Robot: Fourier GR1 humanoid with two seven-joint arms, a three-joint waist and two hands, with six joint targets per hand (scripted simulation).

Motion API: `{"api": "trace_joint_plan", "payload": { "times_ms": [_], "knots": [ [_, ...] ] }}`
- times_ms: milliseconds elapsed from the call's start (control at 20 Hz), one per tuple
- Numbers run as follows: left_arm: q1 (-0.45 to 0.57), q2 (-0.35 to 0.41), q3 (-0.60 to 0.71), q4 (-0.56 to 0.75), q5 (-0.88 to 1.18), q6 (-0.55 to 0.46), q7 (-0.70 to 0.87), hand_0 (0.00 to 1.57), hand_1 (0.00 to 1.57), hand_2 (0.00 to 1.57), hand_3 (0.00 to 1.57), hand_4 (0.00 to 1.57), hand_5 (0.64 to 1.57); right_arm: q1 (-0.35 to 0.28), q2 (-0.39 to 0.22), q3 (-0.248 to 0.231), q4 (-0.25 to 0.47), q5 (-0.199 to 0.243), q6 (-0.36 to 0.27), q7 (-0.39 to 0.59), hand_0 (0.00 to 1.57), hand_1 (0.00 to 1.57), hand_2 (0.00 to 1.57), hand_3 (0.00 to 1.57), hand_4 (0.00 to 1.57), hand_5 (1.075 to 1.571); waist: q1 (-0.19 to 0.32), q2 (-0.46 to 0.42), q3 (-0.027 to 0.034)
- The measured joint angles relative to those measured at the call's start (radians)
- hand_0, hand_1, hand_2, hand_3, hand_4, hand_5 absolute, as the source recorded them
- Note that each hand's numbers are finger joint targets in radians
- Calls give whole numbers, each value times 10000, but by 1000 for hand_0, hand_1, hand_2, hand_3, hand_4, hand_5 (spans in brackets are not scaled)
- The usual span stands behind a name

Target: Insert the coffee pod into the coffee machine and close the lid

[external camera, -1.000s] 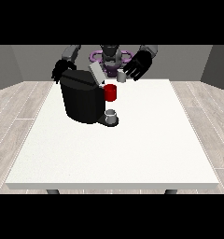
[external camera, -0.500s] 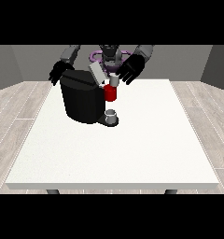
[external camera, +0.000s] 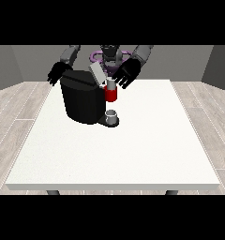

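Two hands (external camera: 127,74) (external camera: 57,73) flanking coffee machine (external camera: 84,97).

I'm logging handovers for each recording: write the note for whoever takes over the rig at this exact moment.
Hand at the view's right: holding the grey pod, raised just behind and beside the machine's head.
Hand at the view's left: behind the machine's far side, holding nothing that shows; its fingers are spread, hanging down.
Coffee machine: upright on the table, lid tilted up, open. A red thing at the machine sits at its head; a grey cup stands on the base below.
Done: the pod is brought to the top of the red holder.
Left: confirm the pod is in, close the lid.
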Motion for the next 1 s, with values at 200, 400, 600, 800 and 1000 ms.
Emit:
{"api": "trace_joint_plan", "payload": {
  "times_ms": [200,400,600,800,1000],
  "knots": [
    [-54,-93,-25,28,-92,152,-33,1185,1185,1262,1197,492,1571,-58,-89,-121,22,-95,83,-22,0,0,0,0,513,1571,-18,130,0],
    [-83,-36,-11,79,-138,113,-134,1204,1204,1279,1208,521,1571,73,-134,-168,-8,-160,183,-140,0,0,0,0,513,1571,-40,119,0],
    [-119,-85,-62,115,-191,-70,-45,1184,1184,1248,1186,488,1571,138,-99,-259,175,-158,116,-341,0,0,0,0,442,1571,110,34,1],
    [-193,-36,-20,236,-194,-257,32,1236,1236,1279,1197,487,1571,273,4,-183,143,-140,74,-325,0,0,0,0,435,1571,73,-17,0],
    [-91,-148,-12,281,-228,-159,-17,1220,1220,1266,1167,481,1571,186,-79,-249,68,-200,109,-170,0,0,0,0,445,1571,85,13,4]
  ]
}}
